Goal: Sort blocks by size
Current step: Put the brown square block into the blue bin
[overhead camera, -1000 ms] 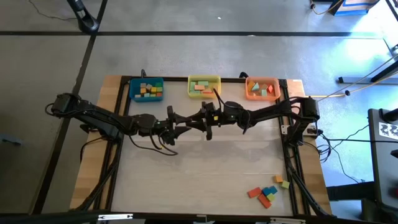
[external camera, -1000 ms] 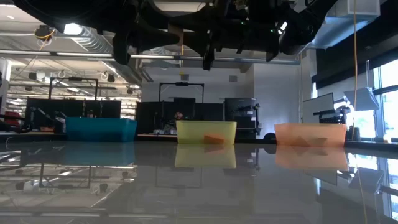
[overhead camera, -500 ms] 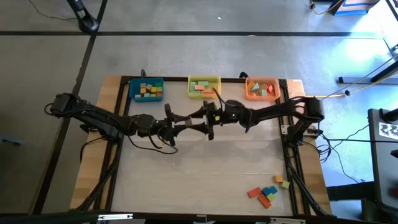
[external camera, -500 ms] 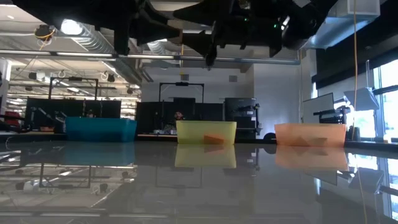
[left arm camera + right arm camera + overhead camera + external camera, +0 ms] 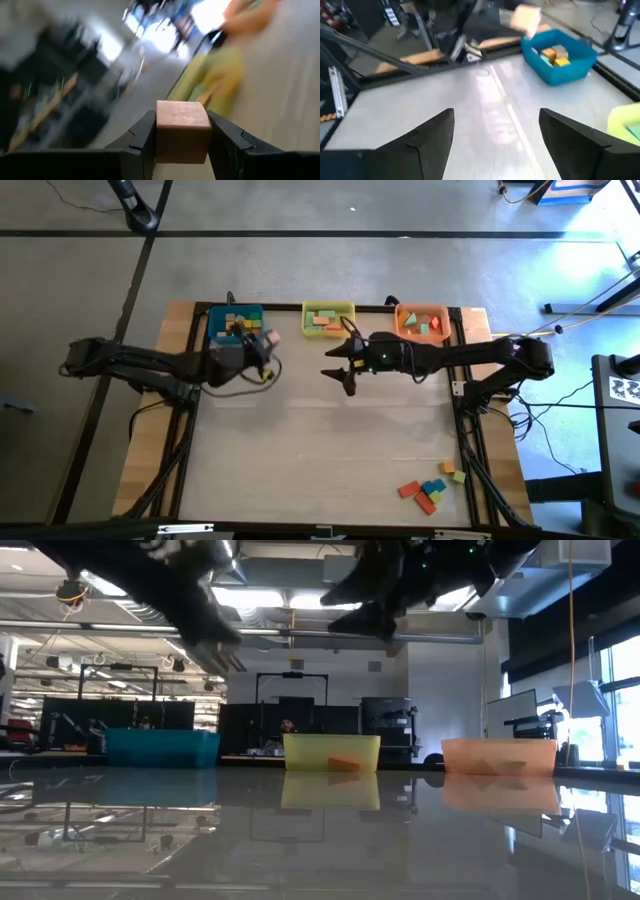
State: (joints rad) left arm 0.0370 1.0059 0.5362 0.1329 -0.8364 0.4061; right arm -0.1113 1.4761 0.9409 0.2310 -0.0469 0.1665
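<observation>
The left gripper (image 5: 262, 340) hangs just beside the blue bin (image 5: 237, 324) at the far left of the table (image 5: 300, 470), clamped on a tan cube (image 5: 181, 131). The right gripper (image 5: 335, 366) hovers in front of the yellow bin (image 5: 328, 318), its fingers (image 5: 427, 137) spread and empty. Loose blocks (image 5: 428, 491) lie at the near right corner, well apart from the orange bin (image 5: 421, 322).

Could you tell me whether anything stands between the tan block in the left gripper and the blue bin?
Nothing visible does. The left gripper holds the tan block in the air right by the blue bin, while the open right gripper is off to the side.
</observation>
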